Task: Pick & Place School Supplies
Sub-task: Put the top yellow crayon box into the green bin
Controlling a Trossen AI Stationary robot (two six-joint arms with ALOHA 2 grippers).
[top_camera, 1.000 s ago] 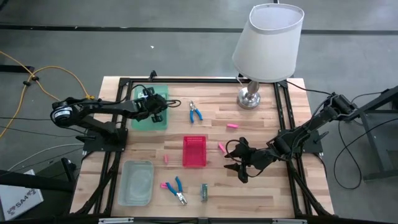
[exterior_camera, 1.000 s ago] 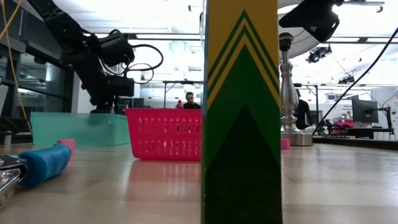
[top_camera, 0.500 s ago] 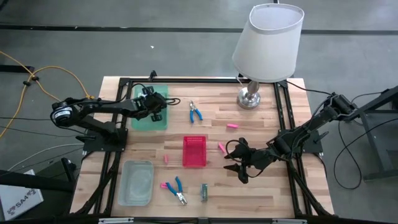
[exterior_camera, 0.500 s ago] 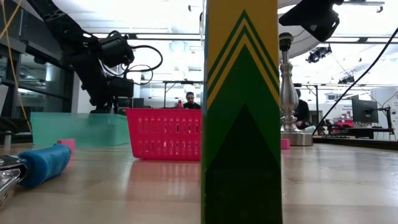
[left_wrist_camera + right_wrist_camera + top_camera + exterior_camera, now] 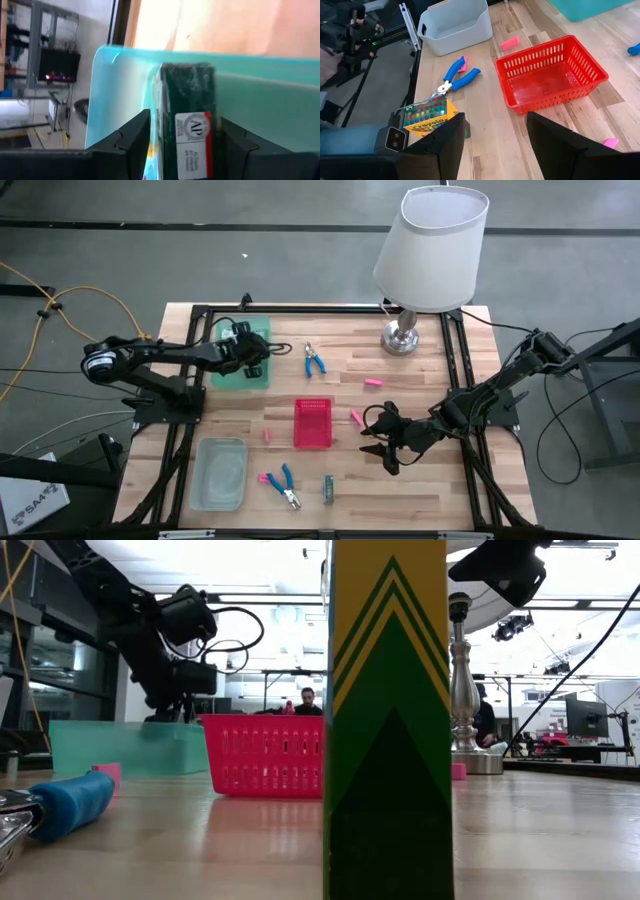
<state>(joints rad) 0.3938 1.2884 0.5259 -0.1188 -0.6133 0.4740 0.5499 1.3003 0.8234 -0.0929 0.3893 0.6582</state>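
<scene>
left gripper over the green tray, jaws apart around a crayon box lying inside: lifting askew could drag it out. right gripper, jaws apart, waits above the desk.

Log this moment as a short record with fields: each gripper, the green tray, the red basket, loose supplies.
left gripper: over the green tray, fingers either side of a dark box lying in it
right gripper: open, empty, right of the red basket
red basket: empty
loose supplies: crayon box and blue-handled tool near the clear bin; another blue-handled tool; pink blocks scattered
</scene>
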